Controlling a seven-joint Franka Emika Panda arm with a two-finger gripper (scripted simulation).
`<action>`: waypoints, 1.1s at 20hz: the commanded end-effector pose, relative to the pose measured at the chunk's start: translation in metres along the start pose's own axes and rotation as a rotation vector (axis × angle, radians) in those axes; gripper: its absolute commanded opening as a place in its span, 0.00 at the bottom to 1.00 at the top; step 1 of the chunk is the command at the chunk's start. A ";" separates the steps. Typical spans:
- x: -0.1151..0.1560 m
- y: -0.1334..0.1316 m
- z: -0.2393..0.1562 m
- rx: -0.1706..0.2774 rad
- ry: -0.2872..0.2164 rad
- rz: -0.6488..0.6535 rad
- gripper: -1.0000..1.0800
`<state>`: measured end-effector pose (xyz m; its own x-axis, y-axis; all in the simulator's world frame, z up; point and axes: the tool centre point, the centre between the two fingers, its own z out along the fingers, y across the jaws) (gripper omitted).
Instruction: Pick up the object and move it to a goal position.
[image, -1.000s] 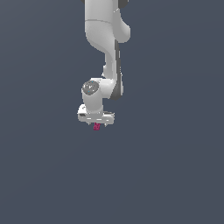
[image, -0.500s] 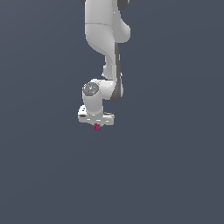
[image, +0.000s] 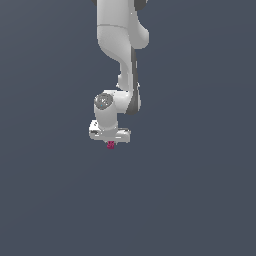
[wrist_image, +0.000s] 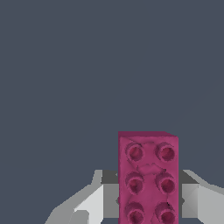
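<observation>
Carrying the object (wrist_image: 148, 177), a magenta-pink studded block, clamped between the fingers (wrist_image: 89, 203) of the gripper (image: 110, 141), closed onto its long sides. Seen in the exterior view as a pink speck (image: 110, 145) just under the white hand, over a plain grey ground. No goal marker visible in either view. Best done by keeping the squeeze steady, moving smoothly, avoiding wrist twists that could let the block slip, and opening only once over the goal.

Magenta-pink studded block (wrist_image: 148, 177), white arm (image: 117, 45), slate-grey backdrop (image: 200, 175)
</observation>
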<state>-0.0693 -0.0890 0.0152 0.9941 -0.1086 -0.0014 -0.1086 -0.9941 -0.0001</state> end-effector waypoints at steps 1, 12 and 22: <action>-0.001 0.001 -0.005 0.000 0.001 0.000 0.00; -0.012 0.014 -0.064 0.001 0.001 0.000 0.00; -0.030 0.035 -0.162 0.001 0.001 0.001 0.00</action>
<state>-0.0993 -0.1170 0.1605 0.9940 -0.1092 -0.0004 -0.1092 -0.9940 -0.0009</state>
